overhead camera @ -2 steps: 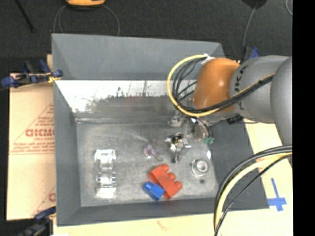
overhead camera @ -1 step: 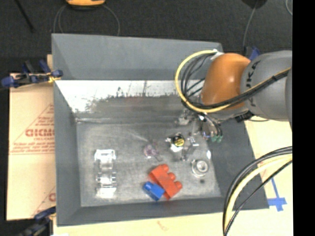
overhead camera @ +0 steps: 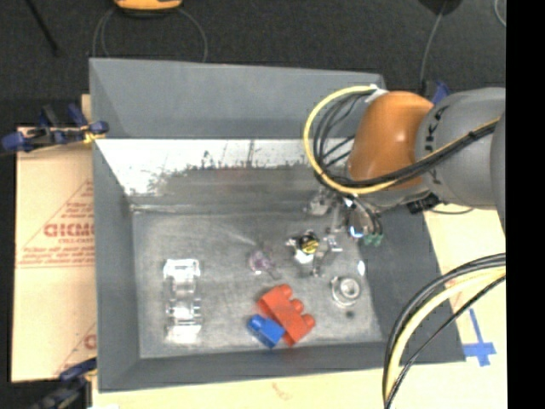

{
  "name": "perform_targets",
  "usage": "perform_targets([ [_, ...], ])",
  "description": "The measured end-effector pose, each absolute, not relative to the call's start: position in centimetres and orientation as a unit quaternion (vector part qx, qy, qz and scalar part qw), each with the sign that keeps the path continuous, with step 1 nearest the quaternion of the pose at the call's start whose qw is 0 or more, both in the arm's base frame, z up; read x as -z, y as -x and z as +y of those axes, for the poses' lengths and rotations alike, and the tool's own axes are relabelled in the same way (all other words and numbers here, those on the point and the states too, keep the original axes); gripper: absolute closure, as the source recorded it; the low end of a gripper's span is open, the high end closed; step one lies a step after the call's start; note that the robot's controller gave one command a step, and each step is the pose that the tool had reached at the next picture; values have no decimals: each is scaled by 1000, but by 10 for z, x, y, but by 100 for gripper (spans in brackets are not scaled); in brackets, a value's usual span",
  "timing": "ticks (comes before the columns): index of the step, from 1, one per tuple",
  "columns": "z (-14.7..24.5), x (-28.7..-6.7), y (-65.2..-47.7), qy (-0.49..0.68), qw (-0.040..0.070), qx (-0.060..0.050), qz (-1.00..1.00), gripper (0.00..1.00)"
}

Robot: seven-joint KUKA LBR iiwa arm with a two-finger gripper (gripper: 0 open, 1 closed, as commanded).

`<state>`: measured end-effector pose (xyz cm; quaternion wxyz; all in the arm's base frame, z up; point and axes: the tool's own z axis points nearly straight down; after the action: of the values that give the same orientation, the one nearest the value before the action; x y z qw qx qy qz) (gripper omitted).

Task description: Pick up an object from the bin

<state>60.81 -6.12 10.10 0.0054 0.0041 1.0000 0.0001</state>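
Dark floor surrounds a grey metal bin [overhead camera: 115,254], seen from above and slightly to one side, with its far wall scuffed pale.

On the left of the bin floor lies a clear plastic piece [overhead camera: 181,301], alone and well apart from everything else. Near the middle sits a small pale purple bit [overhead camera: 262,264]. Toward the near wall a blue block [overhead camera: 266,331] touches a red block [overhead camera: 285,307], the red one just to its right and a little farther back.

Right of the middle lies a small yellow, black and white piece [overhead camera: 305,245]. The gripper [overhead camera: 334,228] hangs low just beside it, on its right. Whether the two touch cannot be told, nor whether the gripper is open or closed, and nothing can be made out in its hold. A silver round part [overhead camera: 345,290] rests near the right wall, in front of the gripper and apart from it.

Above the gripper, the wrist carries an orange cover [overhead camera: 387,139] looped with yellow and black cables [overhead camera: 328,156]. The grey arm [overhead camera: 468,143] enters over the bin's right rim.
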Motion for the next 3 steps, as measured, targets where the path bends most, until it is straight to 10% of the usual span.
perform_targets([
  [2, -60, -76, -611, 1, 4, 0, 1000, 0],
  [3, -61, -78, -614, 1, 9, 1, 1000, 100],
])
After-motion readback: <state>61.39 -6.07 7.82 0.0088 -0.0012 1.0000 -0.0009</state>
